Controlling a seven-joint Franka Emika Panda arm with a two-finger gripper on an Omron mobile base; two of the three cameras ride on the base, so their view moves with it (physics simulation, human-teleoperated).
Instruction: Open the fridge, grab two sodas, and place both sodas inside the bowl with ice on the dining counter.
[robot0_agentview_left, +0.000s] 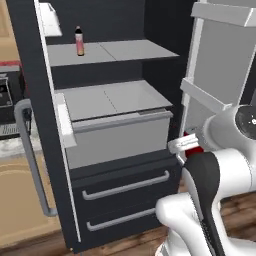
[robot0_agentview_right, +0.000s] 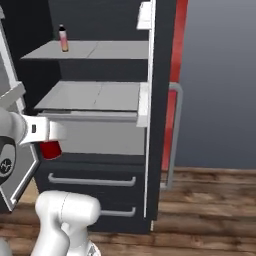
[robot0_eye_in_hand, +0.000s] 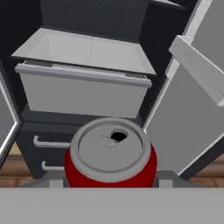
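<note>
In front of the robot stood the fridge (robot0_agentview_left: 120, 210) with both doors swung wide, its dark inside on show in both base views. At the far left of the left base view, the left door (robot0_agentview_left: 47, 125) stood edge-on with its long grey bar handle (robot0_agentview_left: 31, 155) on the outer face and a white bin on its inner side. Further right, on the upper grey shelf (robot0_agentview_left: 110, 52), a slim bottle (robot0_agentview_left: 79, 41) with a dark cap and pink-orange body stood upright near the back, well apart from the arm. Below it a second shelf lay over a pale grey pull-out bin (robot0_agentview_left: 117, 137), and under that sat two black drawers with horizontal grey handles (robot0_agentview_left: 125, 186). Right of the drawers, the gripper (robot0_agentview_left: 187, 145) hung in front of the fridge at the height of the bin, clenched on a red can (robot0_eye_in_hand: 110, 157); in the hand view the can sat upright between the fingers, its grey top and drinking hole facing the camera, and a sliver of its red side also showed beside the white hand in the right base view (robot0_agentview_right: 50, 149). At the far right of the left base view, the right door (robot0_agentview_left: 220, 65) stood open with white rails across its grey inner face. Wooden floor (robot0_agentview_right: 210, 210) ran below the fridge.
</note>
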